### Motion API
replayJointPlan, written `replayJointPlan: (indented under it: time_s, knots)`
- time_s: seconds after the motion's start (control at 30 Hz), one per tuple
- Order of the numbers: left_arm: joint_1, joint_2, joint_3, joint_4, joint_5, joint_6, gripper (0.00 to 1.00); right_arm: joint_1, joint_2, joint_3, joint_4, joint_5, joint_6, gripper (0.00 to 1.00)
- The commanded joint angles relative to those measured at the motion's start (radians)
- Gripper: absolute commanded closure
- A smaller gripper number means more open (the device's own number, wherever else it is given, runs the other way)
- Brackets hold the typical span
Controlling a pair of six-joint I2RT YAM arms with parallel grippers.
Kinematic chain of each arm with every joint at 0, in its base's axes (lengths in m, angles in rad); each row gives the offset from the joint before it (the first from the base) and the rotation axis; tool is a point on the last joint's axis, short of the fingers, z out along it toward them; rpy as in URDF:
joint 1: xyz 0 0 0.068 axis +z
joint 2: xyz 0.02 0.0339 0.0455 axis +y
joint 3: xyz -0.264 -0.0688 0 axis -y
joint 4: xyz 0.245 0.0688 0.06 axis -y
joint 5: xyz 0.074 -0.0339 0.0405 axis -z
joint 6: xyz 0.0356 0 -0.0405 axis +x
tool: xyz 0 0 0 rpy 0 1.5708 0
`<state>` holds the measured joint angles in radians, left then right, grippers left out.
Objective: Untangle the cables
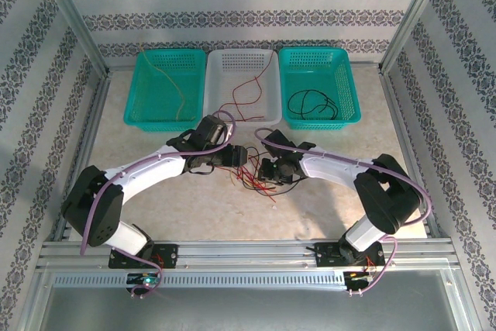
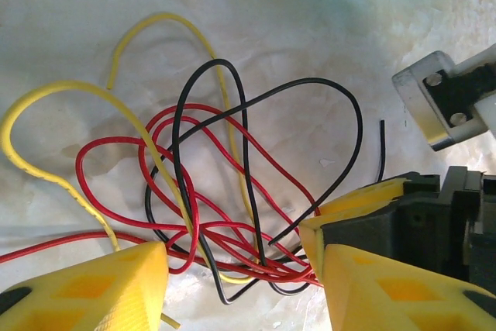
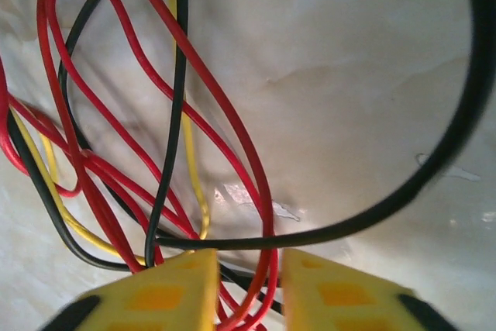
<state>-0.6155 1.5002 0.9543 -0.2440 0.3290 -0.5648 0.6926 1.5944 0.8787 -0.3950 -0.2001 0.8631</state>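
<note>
Pale marbled tabletop [image 1: 325, 199]; a knot of thin red, yellow and black cables [image 1: 252, 179] lies on it just in front of the white perforated plastic basket [image 1: 240, 87].
Wires look light, limp and a little springy, likely to drag neighbours when pulled; an outer loop such as the yellow arc [image 2: 54, 87] at the knot's edge seems a better hold than the crossed middle; left gripper [image 2: 240, 269], before the basket's left corner, stands wide, jaws straddling the knot and pinching nothing; right gripper [image 3: 249, 284], before the basket's right corner, shows a narrow gap with red strands running through it, pads not visibly pressing them.
</note>
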Motion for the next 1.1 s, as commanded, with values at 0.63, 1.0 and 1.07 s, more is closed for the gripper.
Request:
replayJointPlan:
  time_s: [0.63,1.0,1.07]
  knots:
    - [-0.037,0.093,0.025,-0.029,-0.086,0.046,0.47,0.130,-0.355,0.303,-0.202,0.034,-0.181,1.00]
    - [-0.036,0.078,-0.048,0.041,-0.050,-0.005,0.54,0.093,-0.498,0.527,-0.230,0.099,-0.303,0.99]
    - [-0.037,0.081,-0.050,0.048,-0.045,-0.013,0.55,0.089,-0.506,0.571,-0.234,0.121,-0.332,0.99]
